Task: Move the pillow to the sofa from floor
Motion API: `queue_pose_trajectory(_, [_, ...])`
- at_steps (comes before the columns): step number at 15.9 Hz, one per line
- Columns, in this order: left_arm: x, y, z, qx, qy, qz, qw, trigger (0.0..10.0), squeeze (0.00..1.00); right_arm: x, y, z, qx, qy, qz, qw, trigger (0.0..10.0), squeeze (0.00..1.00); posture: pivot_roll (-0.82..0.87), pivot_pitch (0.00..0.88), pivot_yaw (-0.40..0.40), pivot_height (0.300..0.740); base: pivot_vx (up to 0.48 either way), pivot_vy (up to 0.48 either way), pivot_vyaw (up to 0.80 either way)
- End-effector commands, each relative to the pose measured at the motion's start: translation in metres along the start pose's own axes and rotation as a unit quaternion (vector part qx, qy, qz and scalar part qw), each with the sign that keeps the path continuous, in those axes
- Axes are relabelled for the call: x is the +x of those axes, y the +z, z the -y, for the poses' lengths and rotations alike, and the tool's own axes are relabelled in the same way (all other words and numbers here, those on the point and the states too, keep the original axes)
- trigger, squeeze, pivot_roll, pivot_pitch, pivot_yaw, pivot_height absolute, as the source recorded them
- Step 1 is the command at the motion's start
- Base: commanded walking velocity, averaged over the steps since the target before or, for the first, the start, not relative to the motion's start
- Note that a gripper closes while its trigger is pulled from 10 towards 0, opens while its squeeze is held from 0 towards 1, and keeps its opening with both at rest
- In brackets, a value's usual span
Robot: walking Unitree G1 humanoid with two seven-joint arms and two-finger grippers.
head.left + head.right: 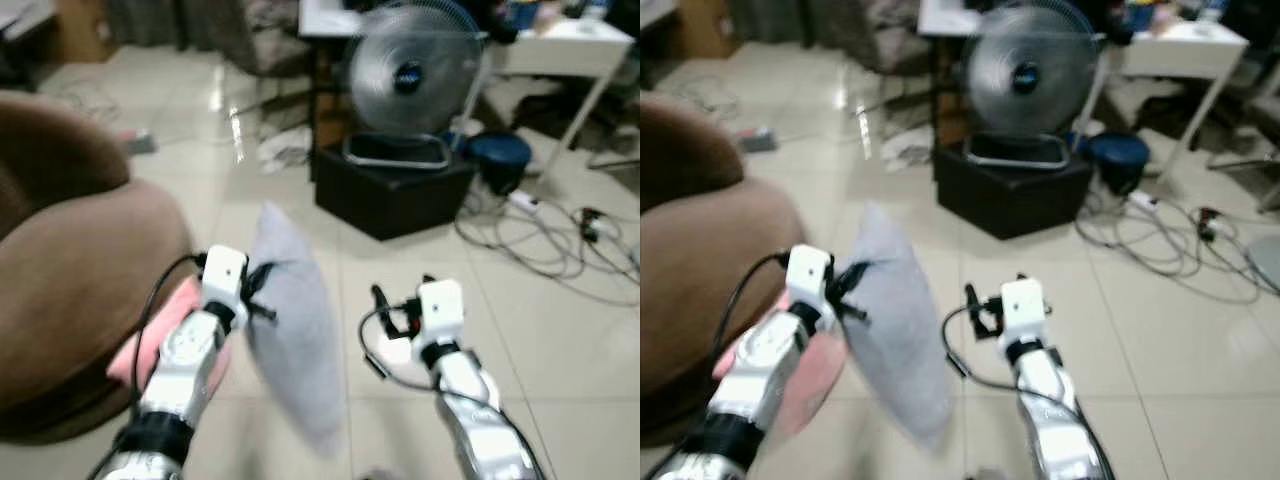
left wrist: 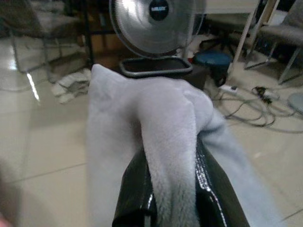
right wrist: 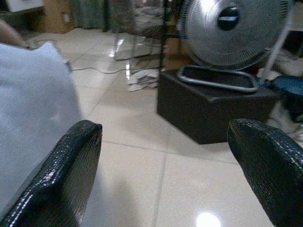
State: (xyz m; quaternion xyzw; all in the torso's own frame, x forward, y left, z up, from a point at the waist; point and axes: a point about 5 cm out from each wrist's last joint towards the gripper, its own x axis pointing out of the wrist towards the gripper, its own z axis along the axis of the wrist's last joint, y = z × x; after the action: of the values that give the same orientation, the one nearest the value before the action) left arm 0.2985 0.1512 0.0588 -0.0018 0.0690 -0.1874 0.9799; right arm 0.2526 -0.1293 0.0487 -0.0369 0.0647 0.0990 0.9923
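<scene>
The left end effector (image 2: 173,189) is pinching a fold of the grey pillow (image 1: 295,320), which hangs clear of the floor (image 1: 560,330) beside the brown sofa (image 1: 70,270). The right end effector (image 3: 165,165) is spread, holding nothing, with the pillow beside it. Beyond both, a fan (image 1: 412,80) stands on a black box (image 1: 390,190).

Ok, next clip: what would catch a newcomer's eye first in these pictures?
First, the grey pillow hanging off the floor, a fold of it pinched in the left gripper, right beside the brown sofa on the robot's left. Next, the big fan standing on a black box straight ahead, with loose cables on the tiles to its right. The right gripper hovers open next to the pillow, holding nothing.
</scene>
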Motion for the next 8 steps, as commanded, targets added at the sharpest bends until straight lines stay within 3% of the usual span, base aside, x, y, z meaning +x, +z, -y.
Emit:
queue_pose_trajectory(1, [-0.0044,0.0095,-0.0172,-0.002,0.034,0.023,0.999,0.0,0.0,0.0009,-0.0001,0.003,0.002,-0.005,0.003,1.0,10.0,0.0,0.02,0.0,-0.007,0.74,0.48,0.0,0.0])
queue_pose_trajectory(8, [-0.0041,0.0058,-0.0157,0.016,0.023,0.009,1.0,0.0,0.0,0.0062,0.0,0.0055,-0.004,-0.001,0.004,1.0,10.0,0.0,0.02,0.0,-0.001,0.74,0.48,0.0,0.0])
